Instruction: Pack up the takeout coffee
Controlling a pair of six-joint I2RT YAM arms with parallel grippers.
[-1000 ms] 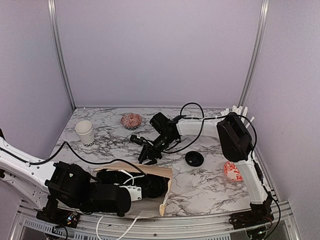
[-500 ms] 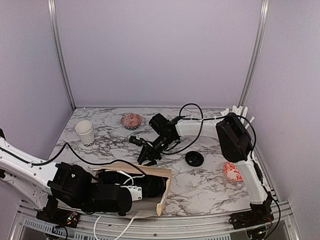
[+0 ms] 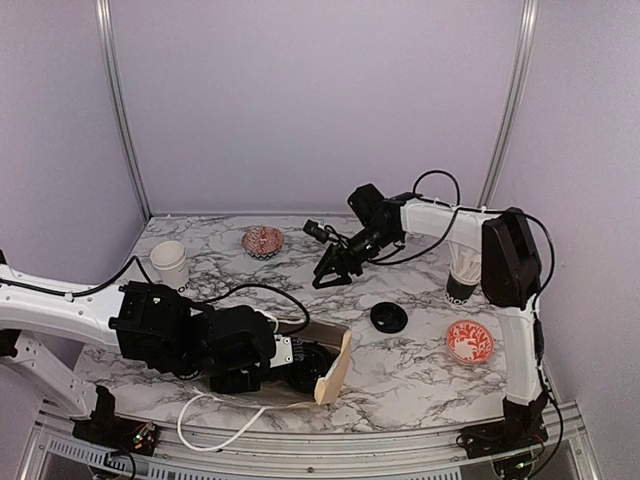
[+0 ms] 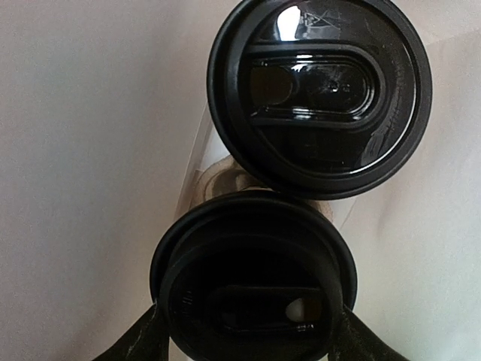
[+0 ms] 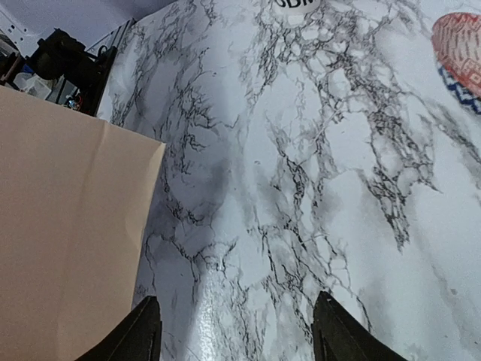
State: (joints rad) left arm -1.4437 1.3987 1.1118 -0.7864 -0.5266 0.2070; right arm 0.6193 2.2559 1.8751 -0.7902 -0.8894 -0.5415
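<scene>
The far lid (image 4: 319, 94) I look down on is glossy black plastic, lightly scratched; the near lid (image 4: 252, 282) looks duller. My bag (image 5: 68, 241) is matt tan paper. The desk (image 5: 301, 188) is smooth marble-print with a soft sheen.

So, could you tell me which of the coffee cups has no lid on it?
The white cup standing alone at the far-left corner of the table: its mouth is open. The other two, inside the paper bag, each wear a black lid.
</scene>
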